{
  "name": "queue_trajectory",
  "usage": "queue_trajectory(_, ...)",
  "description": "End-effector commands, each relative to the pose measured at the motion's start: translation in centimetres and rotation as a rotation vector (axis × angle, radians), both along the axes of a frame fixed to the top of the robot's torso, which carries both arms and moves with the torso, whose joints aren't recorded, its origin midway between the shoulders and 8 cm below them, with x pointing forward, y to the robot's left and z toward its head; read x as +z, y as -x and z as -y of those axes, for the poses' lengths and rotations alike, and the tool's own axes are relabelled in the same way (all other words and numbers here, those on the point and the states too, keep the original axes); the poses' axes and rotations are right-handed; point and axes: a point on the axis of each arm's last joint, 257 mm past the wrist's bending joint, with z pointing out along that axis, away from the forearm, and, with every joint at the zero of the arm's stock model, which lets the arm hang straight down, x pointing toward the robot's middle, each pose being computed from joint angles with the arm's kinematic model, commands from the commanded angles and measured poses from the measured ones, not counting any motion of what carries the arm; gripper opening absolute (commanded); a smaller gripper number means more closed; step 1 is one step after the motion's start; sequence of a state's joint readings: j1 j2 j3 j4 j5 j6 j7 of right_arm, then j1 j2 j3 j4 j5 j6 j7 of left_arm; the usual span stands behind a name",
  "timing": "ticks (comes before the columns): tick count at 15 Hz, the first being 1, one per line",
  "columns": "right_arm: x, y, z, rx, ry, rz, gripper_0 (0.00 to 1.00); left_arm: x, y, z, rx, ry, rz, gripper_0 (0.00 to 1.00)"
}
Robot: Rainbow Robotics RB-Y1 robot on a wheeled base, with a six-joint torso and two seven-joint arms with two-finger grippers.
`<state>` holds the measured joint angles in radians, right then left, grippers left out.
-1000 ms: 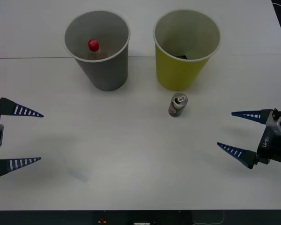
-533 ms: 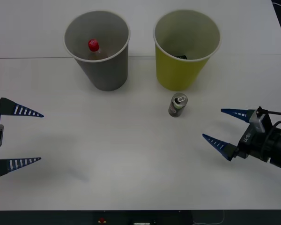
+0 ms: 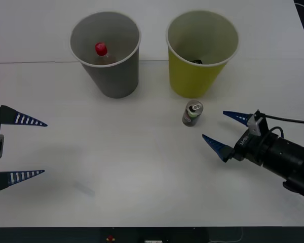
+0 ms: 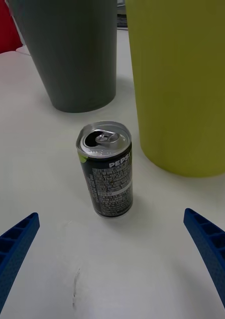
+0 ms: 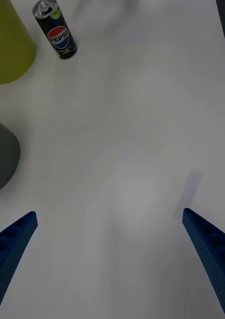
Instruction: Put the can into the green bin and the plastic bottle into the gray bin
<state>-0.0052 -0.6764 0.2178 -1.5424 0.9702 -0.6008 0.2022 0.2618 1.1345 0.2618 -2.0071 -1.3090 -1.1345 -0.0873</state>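
On the white table (image 3: 142,167), the can (image 3: 192,113) is standing upright just in front of the green bin (image 3: 201,53), apart from its wall. Just to its right, the right gripper (image 3: 219,130) is pointing at the can with its blue fingers spread wide, touching nothing; in the right wrist view the can (image 4: 106,169) is sitting between and beyond the two fingertips. Inside the gray bin (image 3: 106,53), the plastic bottle (image 3: 102,52) is resting with its red cap showing. At the table's left edge, the left gripper (image 3: 44,148) is hovering with fingers parted, well apart from both bins.
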Motion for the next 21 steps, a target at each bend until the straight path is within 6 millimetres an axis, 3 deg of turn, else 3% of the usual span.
queue_trajectory(1, -0.5, -1.1, -1.0, -0.007, 0.000, 0.009, 1.00, 0.0, 0.0, 0.0, 0.000, 0.000, 0.000, 1.00)
queue_trajectory(15, -1.4, -6.1, -6.5, -0.033, -0.056, 0.033, 1.00, 0.0, 0.0, 0.0, 0.000, 0.000, 0.000, 1.00)
queue_trajectory(20, -1.3, -6.5, -7.2, -0.027, -0.042, 0.051, 1.00, 0.0, 0.0, 0.0, 0.000, 0.000, 0.000, 1.00)
queue_trajectory(21, -1.3, -6.5, -7.3, -0.026, -0.040, 0.054, 0.43, 0.0, 0.0, 0.0, 0.000, 0.000, 0.000, 1.00)
